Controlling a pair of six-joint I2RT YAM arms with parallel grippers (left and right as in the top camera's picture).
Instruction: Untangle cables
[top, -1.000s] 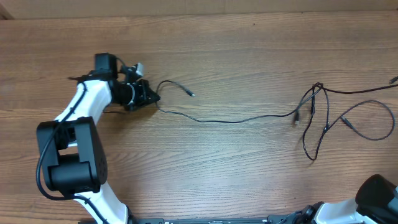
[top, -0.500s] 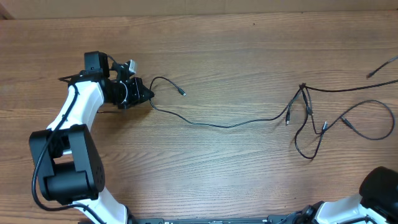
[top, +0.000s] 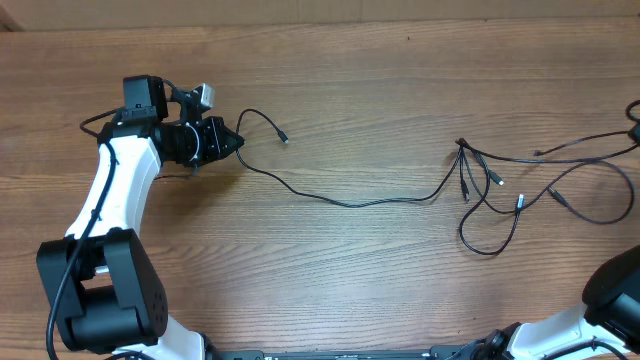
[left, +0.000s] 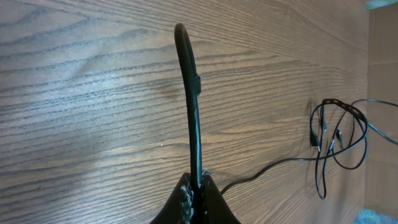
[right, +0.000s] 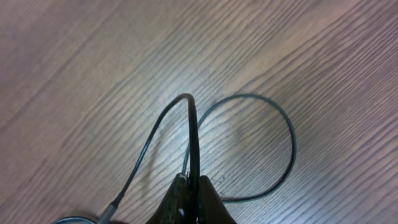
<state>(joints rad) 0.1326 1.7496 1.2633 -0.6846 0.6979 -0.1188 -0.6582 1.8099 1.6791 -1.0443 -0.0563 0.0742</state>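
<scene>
The thin black cables lie across the wooden table. One long cable (top: 350, 203) runs from my left gripper (top: 232, 142) to a knot (top: 462, 146), where several strands with small plugs fan out in loops (top: 490, 235) to the right. My left gripper (left: 198, 185) is shut on this cable (left: 193, 106), whose free plug end (top: 284, 138) curls just beyond it. The tangle also shows in the left wrist view (left: 336, 140). My right gripper (right: 191, 182) is shut on another cable (right: 194, 137) at the table's far right, beside a loose loop (right: 287, 149); it sits outside the overhead view.
The wooden table (top: 350, 70) has its far edge along the top of the overhead view. The left arm's base (top: 100, 300) stands at the front left. The right arm's base (top: 615, 290) stands at the front right.
My left gripper has moved left and slightly back, drawing the long cable with it. The knot has slid left and its strands have spread out. The right end was lowered and moved left.
</scene>
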